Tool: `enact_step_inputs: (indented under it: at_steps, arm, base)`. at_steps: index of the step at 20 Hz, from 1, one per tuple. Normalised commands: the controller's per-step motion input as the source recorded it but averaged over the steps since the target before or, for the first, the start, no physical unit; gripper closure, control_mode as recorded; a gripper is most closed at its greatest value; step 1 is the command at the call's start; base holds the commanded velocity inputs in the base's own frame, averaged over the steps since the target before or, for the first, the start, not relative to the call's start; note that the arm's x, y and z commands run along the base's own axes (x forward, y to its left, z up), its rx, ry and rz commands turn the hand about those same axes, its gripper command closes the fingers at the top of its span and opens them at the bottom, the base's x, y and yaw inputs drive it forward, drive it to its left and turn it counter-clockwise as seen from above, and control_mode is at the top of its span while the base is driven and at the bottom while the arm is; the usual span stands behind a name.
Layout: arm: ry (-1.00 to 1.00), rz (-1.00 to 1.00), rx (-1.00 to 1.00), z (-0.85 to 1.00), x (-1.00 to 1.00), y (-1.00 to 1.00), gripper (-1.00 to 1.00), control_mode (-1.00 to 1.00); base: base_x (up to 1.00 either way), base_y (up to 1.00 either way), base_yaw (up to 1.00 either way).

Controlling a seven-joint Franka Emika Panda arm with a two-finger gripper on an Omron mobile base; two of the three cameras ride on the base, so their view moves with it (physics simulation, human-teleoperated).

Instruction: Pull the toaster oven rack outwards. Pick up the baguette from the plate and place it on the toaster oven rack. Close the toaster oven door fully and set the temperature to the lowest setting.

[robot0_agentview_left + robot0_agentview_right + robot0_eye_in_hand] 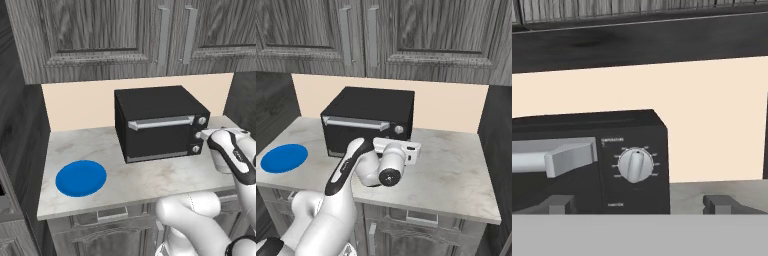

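Observation:
The black toaster oven (pixel 160 102) (pixel 371 105) stands at the back of the counter. Its toaster oven door (pixel 157 140) (pixel 353 137) is shut, with the silver bar handle (pixel 160 122) (pixel 554 157) across the top. The toaster oven rack and the baguette are hidden. To the left lies the blue plate (pixel 81 178) (pixel 284 157), with nothing on it. My gripper (pixel 639 205) is open and holds nothing. Its fingertips (pixel 559 204) stand wide apart, just in front of the oven's right side and below the top knob (pixel 635 165) (pixel 202 120). My hand (pixel 220 145) (pixel 398 150) hovers close to the knob column.
The marble counter (pixel 150 182) (pixel 456 165) has free room to the right of the oven and between the oven and the plate. Grey cabinets (pixel 100 35) hang overhead. A dark wall (pixel 501 150) bounds the counter on the right, and a beige backsplash (pixel 712 120) runs behind.

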Motion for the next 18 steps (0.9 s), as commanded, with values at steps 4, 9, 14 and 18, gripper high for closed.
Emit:
enact_step_inputs:
  at_steps: [4, 9, 14, 18]
  arm:
    - [0.00, 0.00, 0.00, -0.14, 0.09, 0.00, -1.00, -1.00]
    - [0.00, 0.00, 0.00, -0.08, 0.04, 0.00, -1.00, -1.00]
    - [0.00, 0.00, 0.00, 0.00, 0.08, 0.00, -1.00, -1.00]
    - [0.00, 0.00, 0.00, 0.00, 0.10, 0.00, -1.00, -1.00]
  base:
    - [0.00, 0.00, 0.00]
    - [0.00, 0.00, 0.00]
    - [0.00, 0.00, 0.00]
    - [0.00, 0.00, 0.00]
